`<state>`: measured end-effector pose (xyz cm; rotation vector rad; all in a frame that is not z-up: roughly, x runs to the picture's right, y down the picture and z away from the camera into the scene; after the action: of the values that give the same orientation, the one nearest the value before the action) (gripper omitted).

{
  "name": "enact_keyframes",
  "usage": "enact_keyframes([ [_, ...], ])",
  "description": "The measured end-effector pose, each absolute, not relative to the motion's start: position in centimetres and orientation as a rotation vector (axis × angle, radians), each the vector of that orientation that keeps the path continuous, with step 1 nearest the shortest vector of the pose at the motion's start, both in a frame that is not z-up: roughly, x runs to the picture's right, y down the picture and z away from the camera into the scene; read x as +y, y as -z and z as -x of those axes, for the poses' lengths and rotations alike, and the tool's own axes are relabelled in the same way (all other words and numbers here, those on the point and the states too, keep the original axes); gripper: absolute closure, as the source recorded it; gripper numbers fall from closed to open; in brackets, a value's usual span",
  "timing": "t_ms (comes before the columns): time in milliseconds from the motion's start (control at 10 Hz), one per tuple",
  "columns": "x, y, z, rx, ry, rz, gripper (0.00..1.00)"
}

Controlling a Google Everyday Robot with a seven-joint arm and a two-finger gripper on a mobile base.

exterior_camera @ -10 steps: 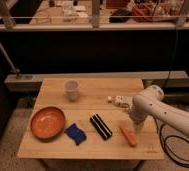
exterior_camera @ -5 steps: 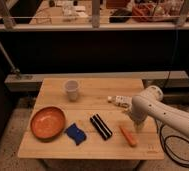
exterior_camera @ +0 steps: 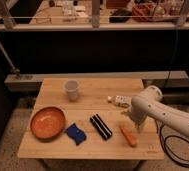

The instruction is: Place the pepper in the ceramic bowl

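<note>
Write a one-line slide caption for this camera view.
Robot's open gripper hangs near the pepper on the wooden table, with the ceramic bowl empty at the other end.

pepper (exterior_camera: 128, 135): small orange tapered piece, lying flat and slanted, front right of the bench (exterior_camera: 95, 88), just under the gripper (exterior_camera: 132, 124), not held | ceramic bowl (exterior_camera: 48, 123): wide shallow orange-brown dish, darker rim, upright, front left, well apart from the pepper
</note>
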<state>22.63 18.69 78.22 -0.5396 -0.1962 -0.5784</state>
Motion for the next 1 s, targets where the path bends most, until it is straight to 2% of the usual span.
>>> enact_keyframes([
  [1000, 19.5, -78.37, -22.53, -0.246, 0.773, 0.539, 0.2],
])
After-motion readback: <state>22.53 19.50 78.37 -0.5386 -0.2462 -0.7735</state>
